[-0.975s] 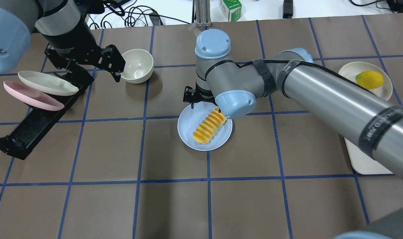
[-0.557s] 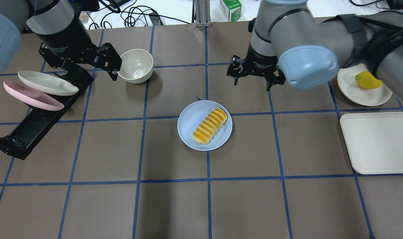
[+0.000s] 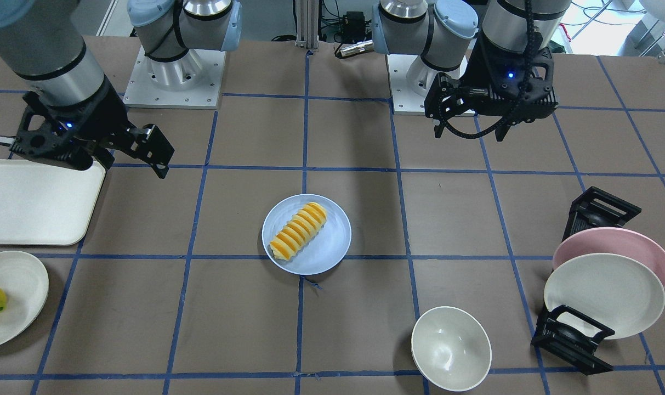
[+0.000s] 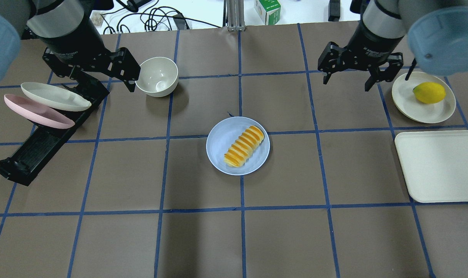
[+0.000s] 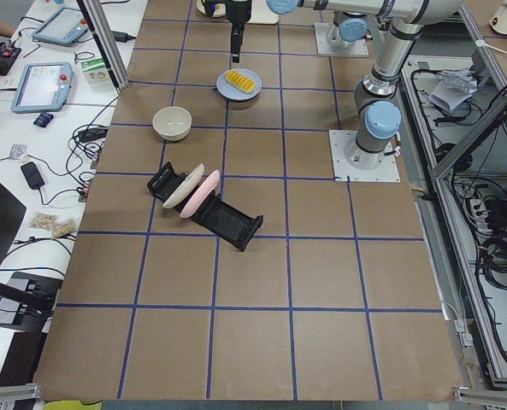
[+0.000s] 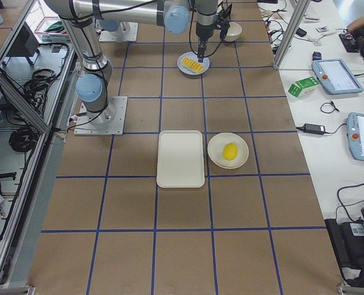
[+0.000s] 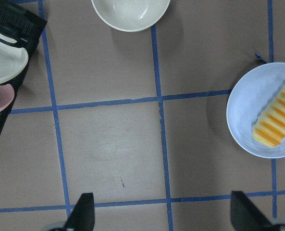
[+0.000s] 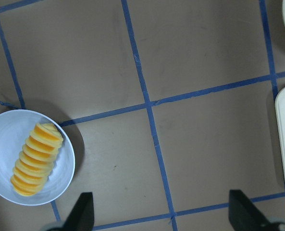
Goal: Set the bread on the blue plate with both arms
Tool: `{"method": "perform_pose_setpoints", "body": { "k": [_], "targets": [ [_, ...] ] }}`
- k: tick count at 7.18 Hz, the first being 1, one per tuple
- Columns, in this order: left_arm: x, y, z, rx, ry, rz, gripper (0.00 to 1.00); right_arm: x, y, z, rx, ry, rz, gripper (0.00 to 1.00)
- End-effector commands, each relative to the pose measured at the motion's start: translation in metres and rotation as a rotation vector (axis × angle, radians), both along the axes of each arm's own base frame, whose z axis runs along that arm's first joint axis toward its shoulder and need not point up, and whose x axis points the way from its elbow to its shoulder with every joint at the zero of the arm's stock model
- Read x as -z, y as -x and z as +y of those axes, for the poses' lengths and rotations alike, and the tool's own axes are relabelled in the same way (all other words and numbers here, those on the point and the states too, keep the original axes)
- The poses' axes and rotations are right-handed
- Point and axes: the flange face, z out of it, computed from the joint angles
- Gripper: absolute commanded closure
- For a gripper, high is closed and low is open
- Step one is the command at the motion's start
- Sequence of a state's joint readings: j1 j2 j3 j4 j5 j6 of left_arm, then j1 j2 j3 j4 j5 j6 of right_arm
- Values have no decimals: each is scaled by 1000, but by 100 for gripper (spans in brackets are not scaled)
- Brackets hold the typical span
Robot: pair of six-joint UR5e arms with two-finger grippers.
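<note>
The bread (image 4: 244, 146), ridged with orange and pale yellow stripes, lies diagonally on the blue plate (image 4: 218, 143) at the table's middle. It also shows in the front view (image 3: 299, 230) on the plate (image 3: 332, 244) and in both wrist views (image 7: 276, 124) (image 8: 35, 159). My left gripper (image 4: 102, 79) hangs open and empty far left of the plate, beside the white bowl. My right gripper (image 4: 347, 84) hangs open and empty behind and to the right of the plate. Nothing touches the bread.
A white bowl (image 4: 157, 76) stands at the back left. A black rack (image 4: 37, 150) holds a pink plate (image 4: 33, 112) and a cream plate (image 4: 52, 96). A cream plate (image 4: 411, 102) with a yellow fruit (image 4: 429, 92) and a cream tray (image 4: 438, 166) are on the right.
My right arm has lifted off the plate and swung back and to the right, gripper open. The bread stays on the plate. My left gripper has barely moved.
</note>
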State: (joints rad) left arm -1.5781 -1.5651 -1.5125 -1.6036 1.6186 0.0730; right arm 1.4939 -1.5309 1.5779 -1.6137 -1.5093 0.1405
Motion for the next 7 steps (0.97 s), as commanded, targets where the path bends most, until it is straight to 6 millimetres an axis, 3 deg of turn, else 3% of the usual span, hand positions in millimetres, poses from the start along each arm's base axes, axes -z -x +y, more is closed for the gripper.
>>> {"method": "perform_pose_setpoints", "body": {
  "k": [1,7],
  "targets": [
    [0,-1,0,-2,-4,-1,0,-11,1,9,-6,-10,5,0],
    [3,-1,1,-2,-10,0,0,-12,-19,19,-35,-17,8,0]
  ]
}}
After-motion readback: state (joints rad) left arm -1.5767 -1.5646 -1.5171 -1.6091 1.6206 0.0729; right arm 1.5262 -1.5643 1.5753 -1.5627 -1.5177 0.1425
